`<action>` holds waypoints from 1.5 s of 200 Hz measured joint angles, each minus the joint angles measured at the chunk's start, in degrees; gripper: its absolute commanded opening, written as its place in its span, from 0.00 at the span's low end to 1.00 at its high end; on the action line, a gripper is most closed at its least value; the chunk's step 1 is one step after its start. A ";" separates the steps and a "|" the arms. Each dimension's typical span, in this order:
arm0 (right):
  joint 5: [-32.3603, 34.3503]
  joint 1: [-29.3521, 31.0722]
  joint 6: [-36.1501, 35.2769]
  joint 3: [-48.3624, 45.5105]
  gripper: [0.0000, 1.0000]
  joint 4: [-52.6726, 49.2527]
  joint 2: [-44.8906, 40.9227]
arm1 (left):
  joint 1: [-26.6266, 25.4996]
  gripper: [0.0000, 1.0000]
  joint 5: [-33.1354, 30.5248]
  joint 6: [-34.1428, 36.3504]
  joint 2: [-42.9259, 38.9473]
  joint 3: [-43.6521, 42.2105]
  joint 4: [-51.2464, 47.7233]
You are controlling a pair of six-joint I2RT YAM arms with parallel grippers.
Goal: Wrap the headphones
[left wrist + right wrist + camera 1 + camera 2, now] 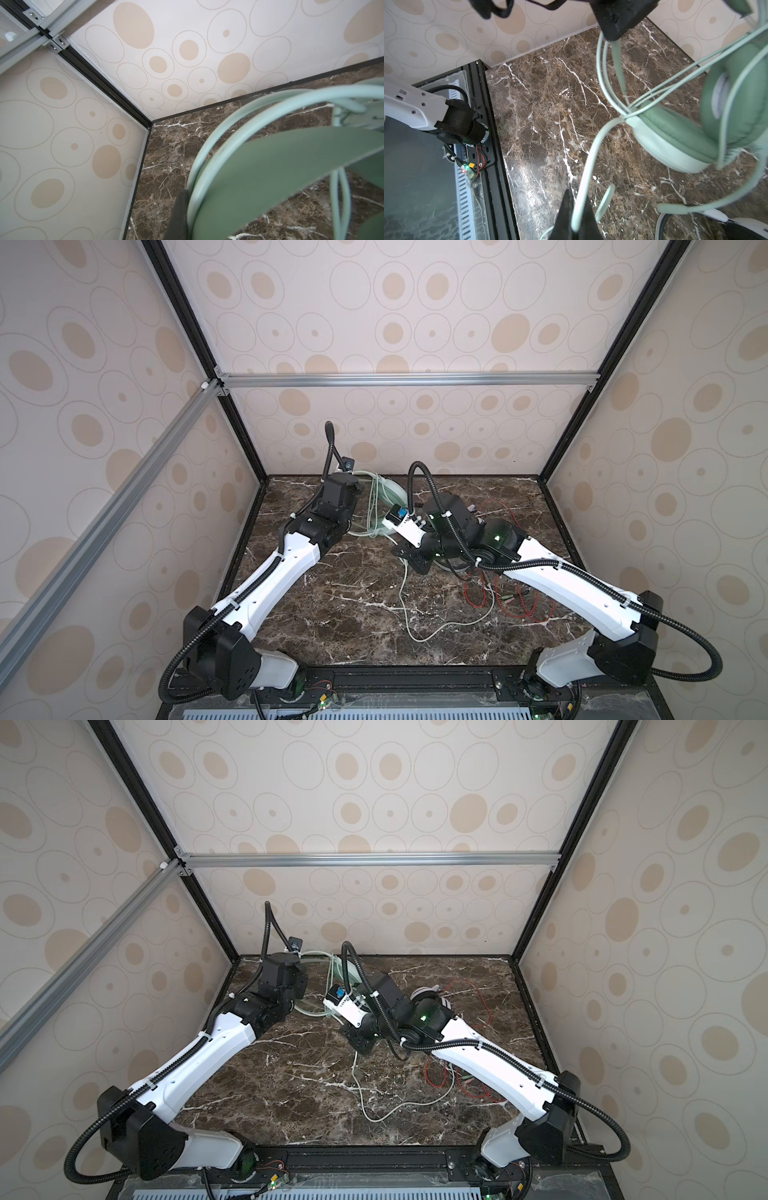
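Both arms work the mint-green headphones [392, 491], upper centre in both top views.
The left jaws are clenched on its headband [270, 176]. The right jaws pinch its pale cable [584, 174], which trails over the worktop [332, 614]. The white-and-black pair [424, 994] lies right of centre.

The table [353, 593] had a dark brown marble-look top with white veins. A pale green cable [409, 630] trailed loose over its middle toward the front, and a thin red cable [466, 592] lay in tangled loops on the right half. The white-and-black headphones [424, 993] lay right of centre, mostly hidden, while the mint-green headphones [392, 491] were near the back edge, contact with the top unclear
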 measured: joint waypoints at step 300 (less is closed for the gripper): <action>8.81 -0.70 -0.98 26.10 0.00 -20.00 8.13 | -2.93 0.00 -8.94 6.49 -8.90 -4.59 0.09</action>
